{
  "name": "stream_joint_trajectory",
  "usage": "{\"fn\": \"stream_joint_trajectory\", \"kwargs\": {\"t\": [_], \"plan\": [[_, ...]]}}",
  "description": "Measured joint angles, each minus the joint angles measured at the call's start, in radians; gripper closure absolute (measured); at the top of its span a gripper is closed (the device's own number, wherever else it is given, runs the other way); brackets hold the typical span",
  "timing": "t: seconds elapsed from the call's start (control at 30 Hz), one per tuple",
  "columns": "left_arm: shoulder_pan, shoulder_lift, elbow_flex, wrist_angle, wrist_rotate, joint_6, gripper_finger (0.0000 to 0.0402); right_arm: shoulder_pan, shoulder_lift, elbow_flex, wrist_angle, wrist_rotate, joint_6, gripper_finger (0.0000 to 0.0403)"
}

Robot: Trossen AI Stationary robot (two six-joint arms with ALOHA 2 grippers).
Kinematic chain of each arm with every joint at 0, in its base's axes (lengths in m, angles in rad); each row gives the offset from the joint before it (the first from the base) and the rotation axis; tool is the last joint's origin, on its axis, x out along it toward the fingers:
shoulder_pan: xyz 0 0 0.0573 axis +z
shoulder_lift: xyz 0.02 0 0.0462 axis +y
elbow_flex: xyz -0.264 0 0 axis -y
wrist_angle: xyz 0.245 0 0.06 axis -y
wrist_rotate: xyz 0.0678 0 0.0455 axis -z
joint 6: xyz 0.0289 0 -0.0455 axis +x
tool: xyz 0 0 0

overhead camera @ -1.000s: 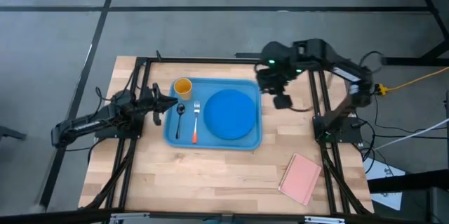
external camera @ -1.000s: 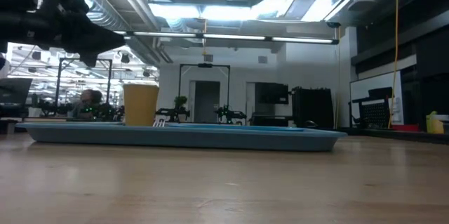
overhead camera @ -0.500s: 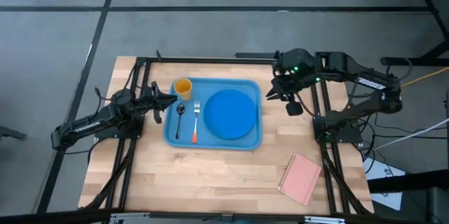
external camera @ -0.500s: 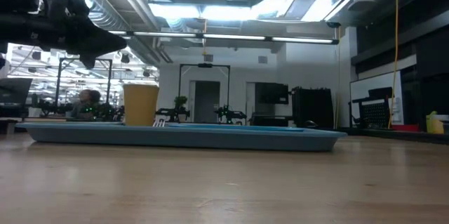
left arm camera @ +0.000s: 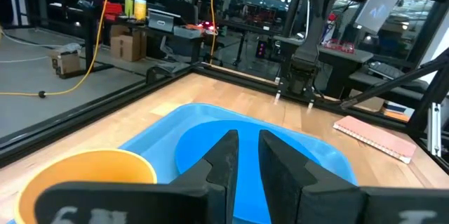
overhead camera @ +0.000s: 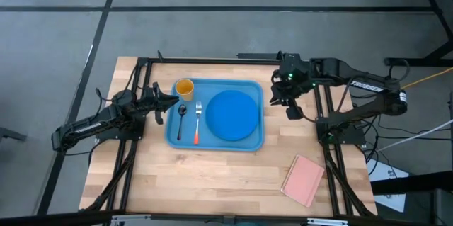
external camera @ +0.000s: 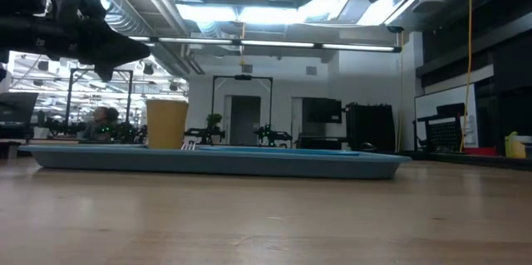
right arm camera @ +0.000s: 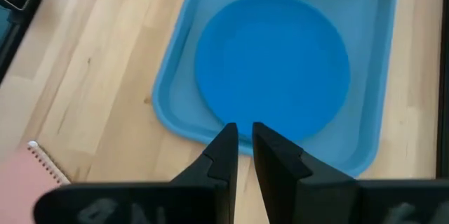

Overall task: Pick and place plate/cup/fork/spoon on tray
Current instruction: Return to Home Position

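The light blue tray (overhead camera: 172,132) lies on the table's middle. On it the deep blue plate (overhead camera: 232,115) lies flat at the right, the yellow-orange cup (overhead camera: 184,88) stands upright at the far left corner, and the dark spoon (overhead camera: 182,117) and orange-tipped fork (overhead camera: 197,122) lie side by side between them. My left gripper (overhead camera: 172,100) hovers at the tray's left rim beside the cup (left arm camera: 84,175), slightly open and empty. My right gripper (overhead camera: 277,97) hovers off the tray's right rim, slightly open and empty, pointing at the plate (right arm camera: 273,69).
A pink book (overhead camera: 303,179) lies near the table's front right corner. Black frame bars (overhead camera: 329,120) run along the table's left and right sides. Bare wood lies in front of the tray (external camera: 216,159).
My right gripper has drawn back from over the tray's far right corner toward the table's right edge, and its arm has folded back. My left gripper and the things on the tray have kept still.
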Motion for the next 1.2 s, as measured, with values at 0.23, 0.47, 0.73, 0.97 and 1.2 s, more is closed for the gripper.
{"fn": "stream_joint_trajectory", "kwargs": {"t": [0.23,0.47,0.73,0.97,1.2], "plan": [[0.000,0.000,0.000,-0.002,-0.020,0.030,0.0350,-0.076,-0.008,-0.013,0.001,0.000,-0.003,0.0352],[0.000,0.000,0.000,-0.002,-0.026,0.049,0.0350,-0.144,-0.009,-0.013,0.004,-0.052,-0.004,0.0352],[0.000,0.000,0.000,-0.002,-0.025,0.026,0.0350,-0.165,-0.009,-0.013,0.003,-0.177,-0.005,0.0352],[0.000,0.000,0.000,-0.003,-0.026,0.055,0.0350,-0.165,-0.009,-0.013,0.002,-0.185,-0.008,0.0352],[0.000,0.000,0.000,-0.004,-0.033,0.112,0.0350,-0.185,-0.058,-0.012,-0.023,-0.206,0.075,0.0352]]}}
